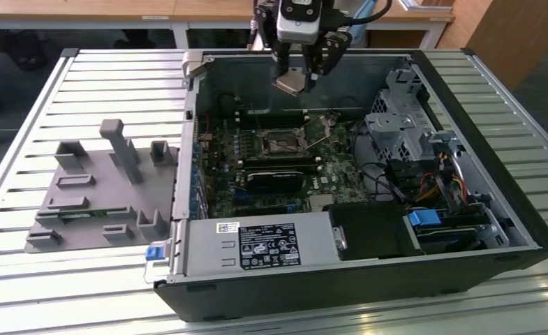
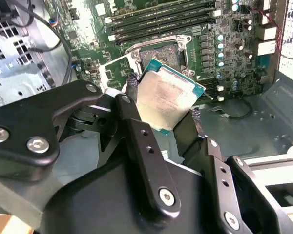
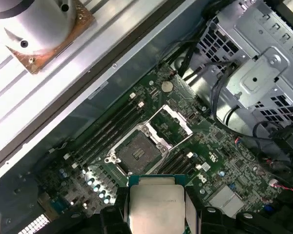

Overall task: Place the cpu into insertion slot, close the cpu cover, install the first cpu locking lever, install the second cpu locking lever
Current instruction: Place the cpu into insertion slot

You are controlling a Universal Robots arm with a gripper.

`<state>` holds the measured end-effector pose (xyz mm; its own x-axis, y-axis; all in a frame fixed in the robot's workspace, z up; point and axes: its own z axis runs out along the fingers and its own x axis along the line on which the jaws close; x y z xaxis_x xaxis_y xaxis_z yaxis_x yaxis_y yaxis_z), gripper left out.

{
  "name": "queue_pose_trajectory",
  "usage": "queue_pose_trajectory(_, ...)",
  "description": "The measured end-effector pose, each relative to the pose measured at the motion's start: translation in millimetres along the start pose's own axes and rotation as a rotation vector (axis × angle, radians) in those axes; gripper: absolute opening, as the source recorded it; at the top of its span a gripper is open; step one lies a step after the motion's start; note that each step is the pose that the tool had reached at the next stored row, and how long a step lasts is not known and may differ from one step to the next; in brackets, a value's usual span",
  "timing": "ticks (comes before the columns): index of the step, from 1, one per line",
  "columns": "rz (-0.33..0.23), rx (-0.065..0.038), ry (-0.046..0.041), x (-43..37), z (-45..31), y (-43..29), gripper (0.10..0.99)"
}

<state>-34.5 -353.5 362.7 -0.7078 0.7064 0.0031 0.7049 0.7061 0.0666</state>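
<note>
- gripper (image 1: 301, 75) hangs over the open PC case (image 1: 348, 289); jaws clamped on opposite edges of the cpu (image 1: 290, 84), which is tilted and well above the board.
- Second wrist view shows the grip close up: black fingers (image 2: 139, 141) pinch the cpu (image 2: 166, 100) by its sides, pale metal face toward the cam, green edge showing.
- First wrist view shows the target: insertion slot (image 3: 136, 152) bare, dark w/ silver rim. The cpu cover (image 3: 168, 126) is flipped open just beside it. The cpu (image 3: 156, 204) is apart from the slot, not seated.
- Exterior view adds the layout: case lies on a slatted desk (image 1: 115, 77), w/ a grey moulded fixture (image 1: 97, 188) at the exterior view's left.
- Labels: printed sticker (image 1: 269, 246) on the silver power-supply box (image 1: 209, 262), black and white; text not legible.
</note>
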Motion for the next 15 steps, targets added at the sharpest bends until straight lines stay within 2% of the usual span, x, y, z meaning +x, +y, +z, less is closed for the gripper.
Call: queue_pose_trajectory(15,0.202,0.006,-0.0196,0.0,1.1,0.0,0.541)
